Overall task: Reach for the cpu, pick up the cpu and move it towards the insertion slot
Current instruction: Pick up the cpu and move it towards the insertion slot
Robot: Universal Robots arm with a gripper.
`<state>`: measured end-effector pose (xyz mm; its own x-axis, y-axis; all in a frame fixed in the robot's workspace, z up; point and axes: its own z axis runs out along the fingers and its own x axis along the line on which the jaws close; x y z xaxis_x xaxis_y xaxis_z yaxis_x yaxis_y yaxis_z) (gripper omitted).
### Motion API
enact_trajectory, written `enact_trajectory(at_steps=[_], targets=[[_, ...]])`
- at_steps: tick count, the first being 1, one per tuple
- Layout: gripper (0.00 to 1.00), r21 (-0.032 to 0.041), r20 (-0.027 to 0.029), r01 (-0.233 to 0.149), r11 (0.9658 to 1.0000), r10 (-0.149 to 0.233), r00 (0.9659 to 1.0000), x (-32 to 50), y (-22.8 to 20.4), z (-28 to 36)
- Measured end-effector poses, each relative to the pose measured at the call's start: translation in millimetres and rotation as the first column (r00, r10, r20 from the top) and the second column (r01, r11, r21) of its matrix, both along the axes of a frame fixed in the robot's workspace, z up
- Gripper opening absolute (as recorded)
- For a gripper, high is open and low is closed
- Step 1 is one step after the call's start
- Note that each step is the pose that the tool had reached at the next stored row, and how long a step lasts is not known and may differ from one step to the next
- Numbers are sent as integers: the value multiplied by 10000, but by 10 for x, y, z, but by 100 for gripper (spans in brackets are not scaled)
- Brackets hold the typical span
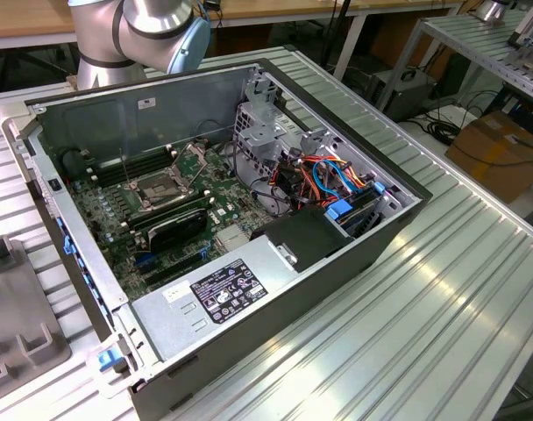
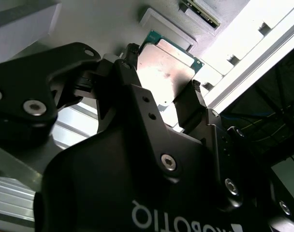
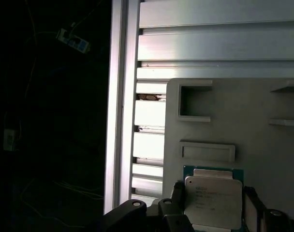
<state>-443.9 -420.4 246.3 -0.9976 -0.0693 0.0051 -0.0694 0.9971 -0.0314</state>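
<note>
**While the cpu is lying on its grey tray, the end effector is sitting around it**

Because the light is striking it differently in each wrist view, the cpu is looking like two different chips. In the first wrist view it is showing a dull silver-grey square lid with faint print. The lid is sitting on a green board that is peeking out as a thin border. In the second wrist view the same metal face is glaring almost white, with two green corners showing.

The chip is resting flat on the pale tray, near a shallow rectangular recess. The tray is lying on the ribbed aluminium worktop. The black end effector is bracketing the chip on two opposite edges. Whether it is actually pinching the chip or merely standing close against it, I cannot tell, since the contact lines are falling in shadow.

In the second wrist view one side of the chip is disappearing behind the end effector's housing. A large part of the first wrist view is sinking into darkness beyond the worktop's edge, with only faint cables and small tags showing.

In the exterior view the arm is running out of frame beyond the open computer case. Inside the case, toward the exterior view's left, the insertion slot is showing a silver frame around a dark centre.
</note>
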Motion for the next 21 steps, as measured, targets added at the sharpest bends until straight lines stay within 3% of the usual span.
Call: enact_trajectory(at_steps=[7,13,21], targets=[[55,0,0,0,10000,0,10000,0,0,71],[55,0,2,0,10000,0,10000,0,0,246],[55,-1,1,0,10000,0,10000,0,0,341]])
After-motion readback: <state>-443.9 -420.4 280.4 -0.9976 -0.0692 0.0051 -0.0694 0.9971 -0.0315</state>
